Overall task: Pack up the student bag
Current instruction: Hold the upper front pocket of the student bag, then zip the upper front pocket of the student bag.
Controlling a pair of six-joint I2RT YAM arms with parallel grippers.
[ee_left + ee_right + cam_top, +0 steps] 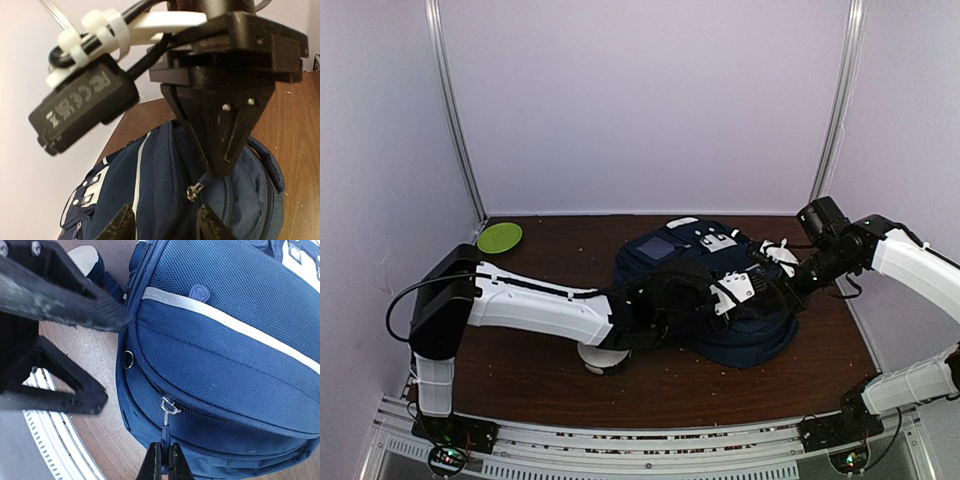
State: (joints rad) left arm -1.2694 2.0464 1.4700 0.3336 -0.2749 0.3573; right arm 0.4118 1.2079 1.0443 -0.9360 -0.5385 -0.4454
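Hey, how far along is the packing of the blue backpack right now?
Early. Done: nothing visibly packed; the student bag lies on the table, its zipper shut where visible. In hand: the right gripper pinches the zipper pull; the left gripper hangs open above the bag. Left: unzipping and loading; a green disc and a white round object sit outside.

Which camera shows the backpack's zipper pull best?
The right wrist view: the zipper pull is close and sharp on the student bag, its tab pinched by the right gripper, jaws shut. The left wrist view shows it small, just below that gripper. The top view is too distant to show it.
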